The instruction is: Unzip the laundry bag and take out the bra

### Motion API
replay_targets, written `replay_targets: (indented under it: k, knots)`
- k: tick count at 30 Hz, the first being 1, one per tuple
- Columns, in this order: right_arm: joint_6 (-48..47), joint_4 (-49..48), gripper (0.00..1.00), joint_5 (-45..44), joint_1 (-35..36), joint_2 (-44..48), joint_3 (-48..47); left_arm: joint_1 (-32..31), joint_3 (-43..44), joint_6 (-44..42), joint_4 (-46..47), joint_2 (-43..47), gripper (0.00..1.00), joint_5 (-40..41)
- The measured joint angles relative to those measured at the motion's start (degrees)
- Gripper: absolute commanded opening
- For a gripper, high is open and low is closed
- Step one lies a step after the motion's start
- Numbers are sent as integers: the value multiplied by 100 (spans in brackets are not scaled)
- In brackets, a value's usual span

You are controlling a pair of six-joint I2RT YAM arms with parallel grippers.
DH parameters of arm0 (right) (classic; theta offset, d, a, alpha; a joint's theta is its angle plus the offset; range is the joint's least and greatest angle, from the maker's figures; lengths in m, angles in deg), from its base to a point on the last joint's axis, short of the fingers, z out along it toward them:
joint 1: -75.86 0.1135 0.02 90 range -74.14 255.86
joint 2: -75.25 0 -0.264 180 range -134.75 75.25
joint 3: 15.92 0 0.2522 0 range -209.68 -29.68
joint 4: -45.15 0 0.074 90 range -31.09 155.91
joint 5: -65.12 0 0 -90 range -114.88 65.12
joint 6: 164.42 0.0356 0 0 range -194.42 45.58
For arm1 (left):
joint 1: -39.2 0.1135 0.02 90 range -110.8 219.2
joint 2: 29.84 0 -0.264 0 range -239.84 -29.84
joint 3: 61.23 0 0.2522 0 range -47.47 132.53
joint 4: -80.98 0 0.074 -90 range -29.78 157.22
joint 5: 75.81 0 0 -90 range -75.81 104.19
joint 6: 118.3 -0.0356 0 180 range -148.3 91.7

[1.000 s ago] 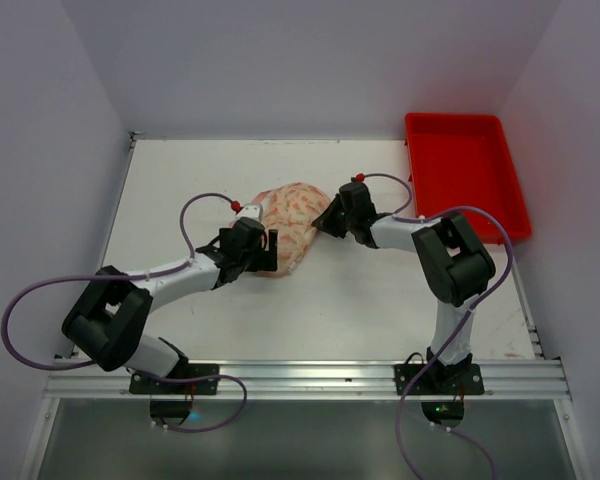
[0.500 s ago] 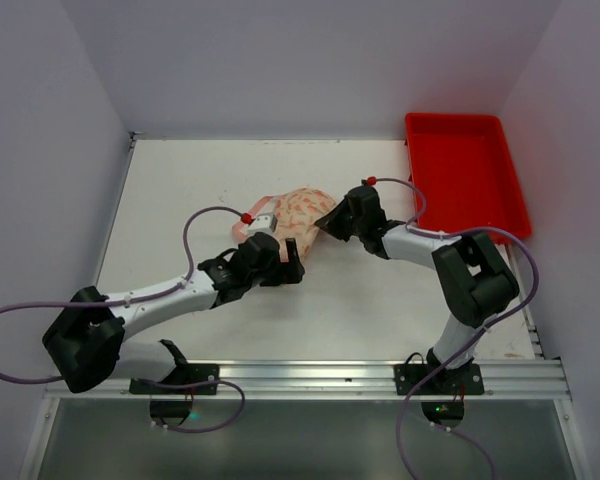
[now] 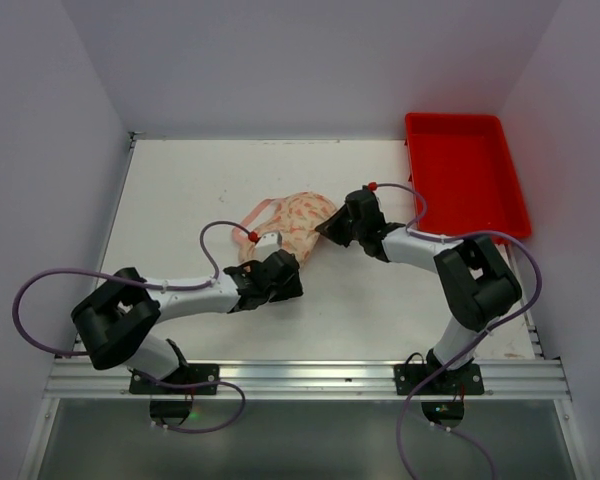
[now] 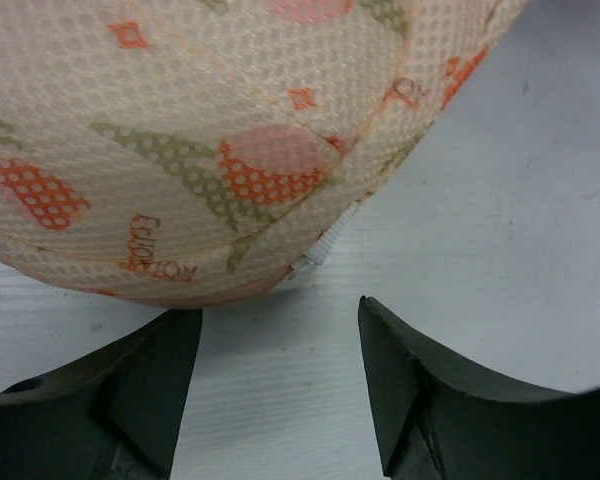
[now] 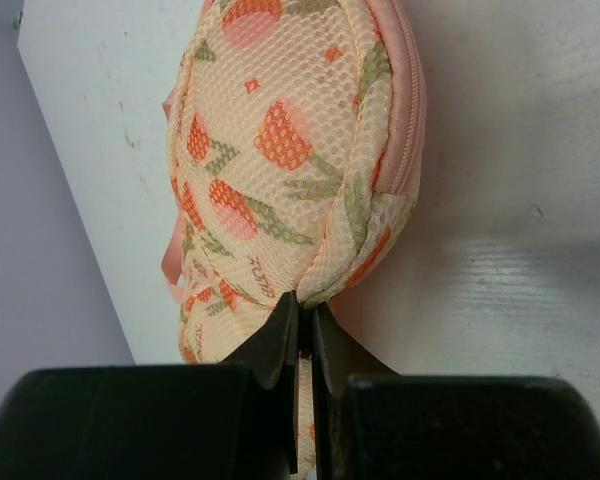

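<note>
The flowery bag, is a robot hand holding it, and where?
Yes. The right gripper pinches the laundry bag by a fold of mesh at its near edge. The left gripper is open, holding nothing.

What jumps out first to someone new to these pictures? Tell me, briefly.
The printed cream-peach laundry bag at mid-table draws the eye first, with both arms converging on it. The right gripper is pinched shut on the bag's edge, while the left gripper sits open just short of its near side. A bright red tray stands out at the table's far right corner.
</note>
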Motion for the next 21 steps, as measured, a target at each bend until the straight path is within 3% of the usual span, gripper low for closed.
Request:
replay_targets:
  k: [13, 21]
  knots:
    - [175, 4, 0, 7, -7, 2, 214, -15, -195, 608, 424, -236, 36, 597]
    - [304, -98, 0, 28, -13, 7, 348, -15, -352, 750, 848, -328, 0, 643]
